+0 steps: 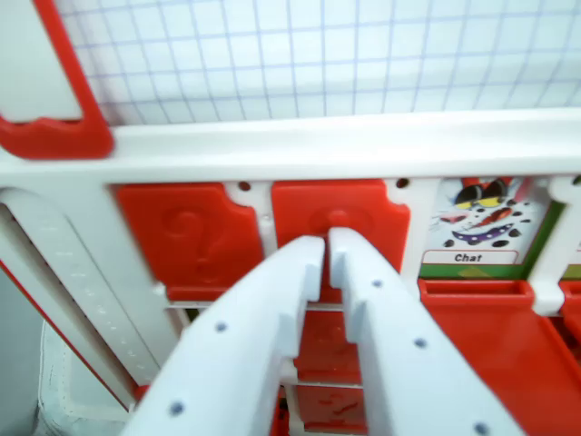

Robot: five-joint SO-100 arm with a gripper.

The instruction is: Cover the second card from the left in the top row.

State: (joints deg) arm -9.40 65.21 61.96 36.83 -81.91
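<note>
Pressing against a red flap [340, 227] in the white game frame [300, 145], the claw [327, 245] is nearly closed, gripping nothing. That flap and the one to its left [186, 236] look already covering their cards; the "Chat" card [481, 222] to the right shows, so little seems left.

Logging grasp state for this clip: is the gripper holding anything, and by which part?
Nothing is held. The gripper is nearly closed with an empty gap, its tips at the red flap of the board.
</note>
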